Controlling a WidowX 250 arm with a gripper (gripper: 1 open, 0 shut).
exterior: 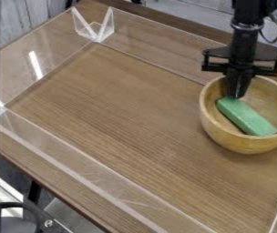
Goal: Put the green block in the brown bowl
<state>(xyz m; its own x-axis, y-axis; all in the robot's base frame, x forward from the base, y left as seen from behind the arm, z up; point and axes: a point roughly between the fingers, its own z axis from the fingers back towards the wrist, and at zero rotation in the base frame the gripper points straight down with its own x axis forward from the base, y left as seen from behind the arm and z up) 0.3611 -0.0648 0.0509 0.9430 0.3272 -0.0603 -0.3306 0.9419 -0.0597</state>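
The green block (251, 116) lies flat inside the brown bowl (221, 130), which stands at the right side of the table. My gripper (240, 96) points straight down into the bowl, just above the block's upper left end. Its fingers are pressed together with nothing between them. Whether the tips touch the block cannot be told.
A clear plastic wall (56, 146) rings the wooden table top (117, 109). A clear plastic corner piece (92, 25) stands at the back left. Dark equipment shows below the front left edge.
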